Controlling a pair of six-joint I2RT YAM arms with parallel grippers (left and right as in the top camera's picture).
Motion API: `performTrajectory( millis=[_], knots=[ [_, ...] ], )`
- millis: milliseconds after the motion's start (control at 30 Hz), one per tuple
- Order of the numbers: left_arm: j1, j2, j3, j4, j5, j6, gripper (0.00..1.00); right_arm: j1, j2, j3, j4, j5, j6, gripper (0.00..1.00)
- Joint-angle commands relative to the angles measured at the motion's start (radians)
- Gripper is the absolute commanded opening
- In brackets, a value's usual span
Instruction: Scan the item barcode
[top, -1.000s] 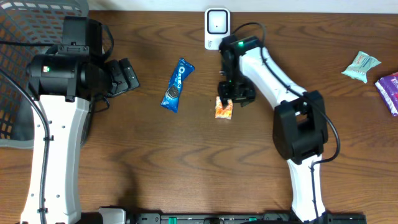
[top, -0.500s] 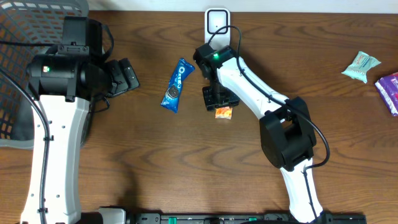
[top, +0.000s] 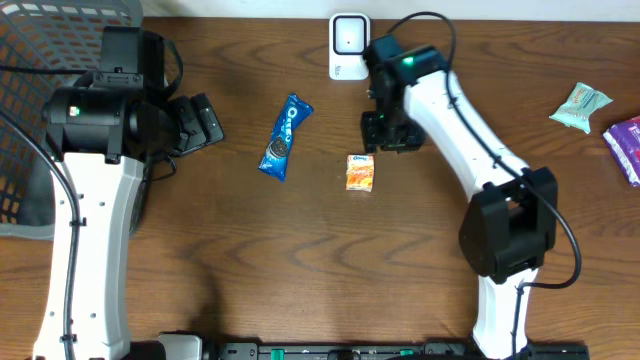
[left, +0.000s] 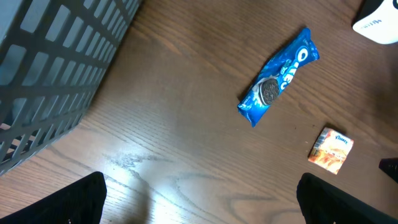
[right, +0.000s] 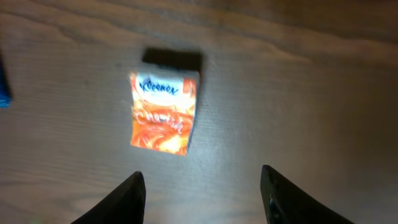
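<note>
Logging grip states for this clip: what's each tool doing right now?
Left tool: open, empty.
Right tool: open, empty; tissue pack lies free on the table.

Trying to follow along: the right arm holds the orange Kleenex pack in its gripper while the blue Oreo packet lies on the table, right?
No: the Kleenex pack is not held. It lies on the table below the open, empty right gripper, as the right wrist view shows. The Oreo packet does lie there too.
</note>
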Motion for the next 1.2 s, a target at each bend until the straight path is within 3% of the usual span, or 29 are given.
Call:
performTrajectory(
  millis=[0, 200, 367, 533, 700, 933, 1167],
  knots=[
    [0.004, 0.005, 0.002, -0.002, -0.016, 0.006, 0.98, -0.026, 0.001, -0.064, 0.029, -0.162, -0.088, 0.55],
    [0.004, 0.005, 0.003, -0.002, -0.016, 0.006, 0.98, -0.073, 0.001, -0.252, 0.208, -0.389, -0.103, 0.55],
    [0.004, 0.005, 0.003, -0.002, -0.016, 0.006, 0.98, -0.130, 0.001, -0.375, 0.320, -0.470, -0.102, 0.57],
    [0.004, 0.005, 0.003, -0.002, -0.016, 0.006, 0.98, -0.190, 0.001, -0.417, 0.327, -0.470, -0.103, 0.56],
    [0.004, 0.005, 0.003, -0.002, -0.016, 0.006, 0.98, -0.215, 0.001, -0.459, 0.396, -0.512, -0.103, 0.44],
    [0.004, 0.005, 0.003, -0.002, -0.016, 0.006, 0.98, -0.212, 0.001, -0.530, 0.521, -0.637, -0.111, 0.44],
    [0.004, 0.005, 0.003, -0.002, -0.016, 0.006, 0.98, -0.214, 0.001, -0.538, 0.542, -0.699, -0.111, 0.43]
  ],
)
